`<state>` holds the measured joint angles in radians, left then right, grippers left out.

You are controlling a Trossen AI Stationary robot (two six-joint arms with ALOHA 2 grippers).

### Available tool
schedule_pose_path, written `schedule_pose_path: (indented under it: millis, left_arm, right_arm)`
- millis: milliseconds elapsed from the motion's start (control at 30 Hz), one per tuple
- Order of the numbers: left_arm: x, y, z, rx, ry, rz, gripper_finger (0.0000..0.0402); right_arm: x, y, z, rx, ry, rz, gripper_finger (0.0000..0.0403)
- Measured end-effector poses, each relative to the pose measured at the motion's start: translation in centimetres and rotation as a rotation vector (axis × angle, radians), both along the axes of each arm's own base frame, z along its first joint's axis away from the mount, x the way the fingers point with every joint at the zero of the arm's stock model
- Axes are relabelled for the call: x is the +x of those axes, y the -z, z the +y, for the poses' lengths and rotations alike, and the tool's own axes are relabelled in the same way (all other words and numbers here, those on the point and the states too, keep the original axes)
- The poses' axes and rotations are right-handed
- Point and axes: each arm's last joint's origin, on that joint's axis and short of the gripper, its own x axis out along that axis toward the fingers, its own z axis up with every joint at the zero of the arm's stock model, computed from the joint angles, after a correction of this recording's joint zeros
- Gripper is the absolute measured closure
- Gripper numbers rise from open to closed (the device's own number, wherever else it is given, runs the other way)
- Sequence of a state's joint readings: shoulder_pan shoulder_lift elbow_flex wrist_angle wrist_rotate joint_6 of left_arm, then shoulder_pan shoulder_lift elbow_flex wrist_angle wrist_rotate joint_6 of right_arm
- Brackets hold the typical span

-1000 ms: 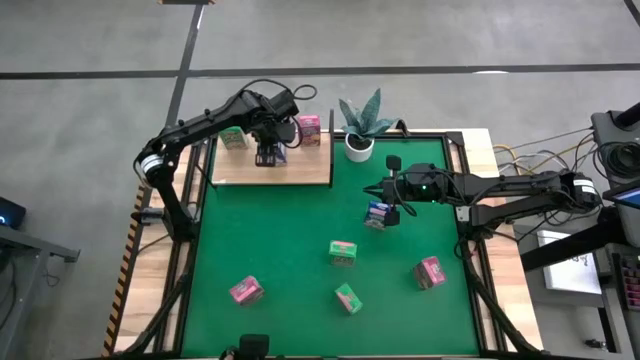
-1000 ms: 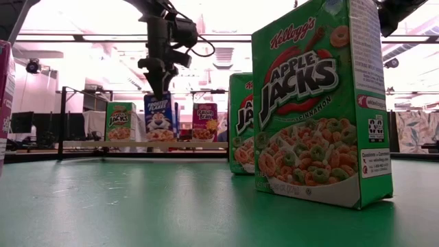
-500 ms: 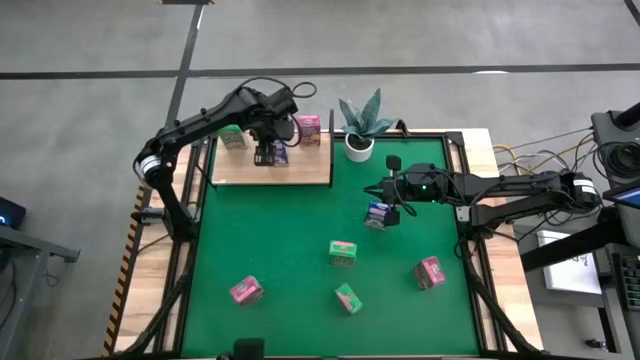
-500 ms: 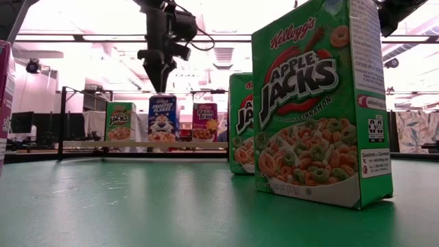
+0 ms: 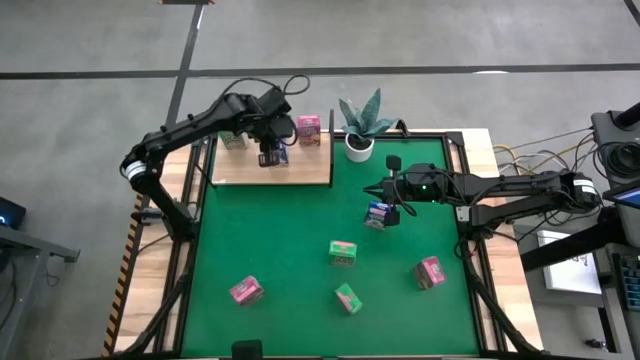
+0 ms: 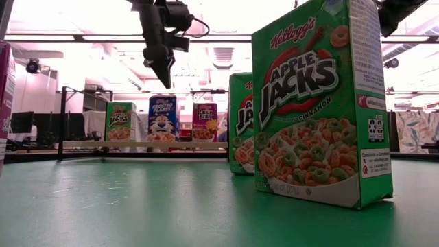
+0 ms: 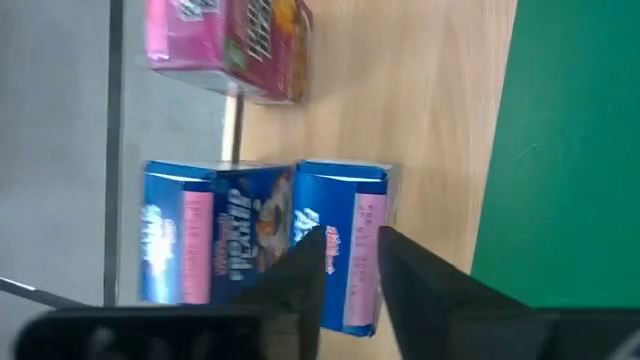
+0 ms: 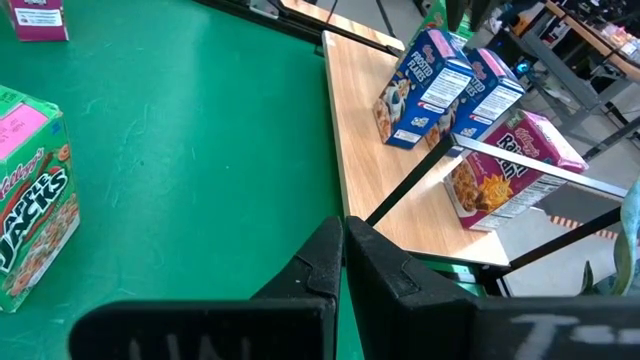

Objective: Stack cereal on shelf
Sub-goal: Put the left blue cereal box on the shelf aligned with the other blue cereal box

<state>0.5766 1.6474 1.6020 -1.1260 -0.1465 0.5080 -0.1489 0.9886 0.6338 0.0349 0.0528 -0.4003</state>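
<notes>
The light-wood shelf (image 5: 300,170) stands at the table's far left. A green carton (image 5: 233,138), two blue cartons (image 7: 345,245) (image 7: 215,250) and a pink carton (image 5: 308,128) stand upright on it. My left gripper (image 6: 163,68) hangs nearly shut above the nearer blue carton (image 6: 162,118), clear of it; it also shows in the high view (image 5: 269,153) and the left wrist view (image 7: 350,262). My right gripper (image 5: 383,192) points toward the table's left, shut and empty in its wrist view (image 8: 342,245). A blue carton (image 5: 377,214) lies on the green table beside it.
Two green cartons (image 5: 342,253) (image 5: 347,298) and two pink cartons (image 5: 246,290) (image 5: 429,272) are scattered on the near half of the table. A potted plant (image 5: 360,125) stands right of the shelf. Thin black posts (image 8: 430,160) rise at the shelf's edges.
My left gripper has gone up, away from the blue carton on the shelf. The carton stays upright where it stood.
</notes>
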Motion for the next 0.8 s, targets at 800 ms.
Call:
schedule_pose_path:
  millis: [800]
  left_arm:
    - [-1.1, 1.4, -0.6, 0.012, -0.037, 0.008, 0.0402]
  right_arm:
    - [0.0, 0.0, 0.0, 0.0, 0.0, 0.0, 0.0394]
